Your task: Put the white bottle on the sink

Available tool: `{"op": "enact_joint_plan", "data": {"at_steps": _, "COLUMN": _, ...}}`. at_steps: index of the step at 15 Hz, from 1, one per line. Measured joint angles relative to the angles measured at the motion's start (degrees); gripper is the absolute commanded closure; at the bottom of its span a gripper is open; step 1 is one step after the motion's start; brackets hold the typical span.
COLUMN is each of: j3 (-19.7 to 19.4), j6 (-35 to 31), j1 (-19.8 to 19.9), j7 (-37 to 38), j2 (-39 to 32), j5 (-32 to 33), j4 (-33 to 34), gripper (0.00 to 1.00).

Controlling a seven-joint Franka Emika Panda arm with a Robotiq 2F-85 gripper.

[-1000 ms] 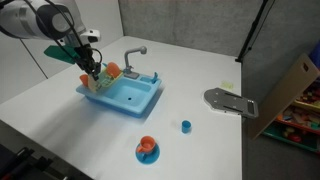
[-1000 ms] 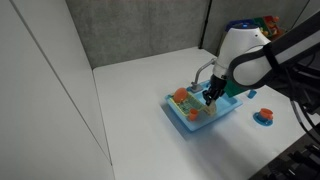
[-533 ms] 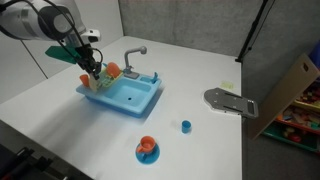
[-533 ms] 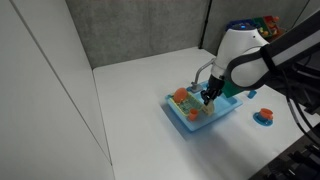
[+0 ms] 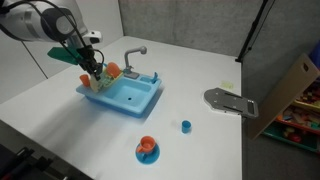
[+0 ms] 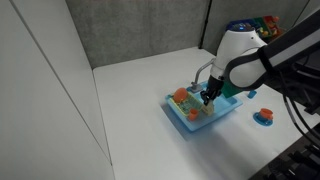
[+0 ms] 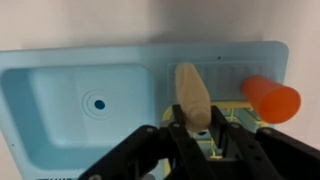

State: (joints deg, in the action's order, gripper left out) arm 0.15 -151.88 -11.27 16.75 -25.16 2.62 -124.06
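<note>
- One black robot gripper (image 5: 92, 72) hangs over the left end of the light-blue plastic toy sink (image 5: 140, 106) in an exterior view.
- In the wrist view, the gripper (image 7: 192, 138) is closed on the tiny cream-white toy bottle (image 7: 190, 92), with one black finger on each side of its lower end.
- The cream-white toy bottle sticks out past the fingers. It is over the strip of the sink just right of the rectangular basin (image 7: 60, 120), on the rack side.
- I cannot tell if the bottle touches the sink.
- The basin has a small round drain hole (image 7: 97, 103) in its floor.
- An orange round plastic piece (image 7: 270, 98) lies on its side in the rack, just right of the bottle.
- The grey curved faucet (image 5: 135, 54) stands at the far edge of the sink, to the right of the gripper.
- The sink sits on a white desk (image 5: 50, 125).
- Near the front of the desk stands an orange toy cup on a blue saucer (image 5: 147, 149), well apart from the sink.
- A small blue toy cup (image 5: 185, 126) stands just right of the orange cup, also away from the sink.
- A flat grey thing (image 5: 230, 101) lies on the right side of the desk.
- In an exterior view, the thick white robot arm (image 6: 240, 50) reaches down from the right to the sink.
</note>
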Motion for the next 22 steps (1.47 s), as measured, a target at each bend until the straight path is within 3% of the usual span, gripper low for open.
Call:
{"op": "enact_joint_plan", "data": {"at_steps": 1, "j3": -0.06, "j6": 0.00, "j1": 0.00, "j7": 0.00, "j2": -0.17, "j5": 0.00, "j4": 0.10, "gripper": 0.91}}
{"op": "enact_joint_plan", "data": {"at_steps": 2, "j3": -0.10, "j6": 0.00, "j1": 0.00, "j7": 0.00, "j2": -0.27, "j5": 0.00, "j4": 0.18, "gripper": 0.82}}
{"op": "enact_joint_plan", "data": {"at_steps": 3, "j3": -0.14, "j6": 0.00, "j1": 0.00, "j7": 0.00, "j2": -0.30, "j5": 0.00, "j4": 0.24, "gripper": 0.45}}
{"op": "enact_joint_plan", "data": {"at_steps": 4, "j3": -0.17, "j6": 0.00, "j1": 0.00, "j7": 0.00, "j2": -0.32, "j5": 0.00, "j4": 0.28, "gripper": 0.45}}
{"op": "enact_joint_plan", "data": {"at_steps": 10, "j3": -0.28, "j6": 0.00, "j1": 0.00, "j7": 0.00, "j2": -0.35, "j5": 0.00, "j4": 0.40, "gripper": 0.01}}
{"op": "enact_joint_plan", "data": {"at_steps": 22, "j3": -1.30, "j6": 0.57, "j1": 0.00, "j7": 0.04, "j2": 4.51, "j5": 0.19, "j4": 0.40, "gripper": 0.00}}
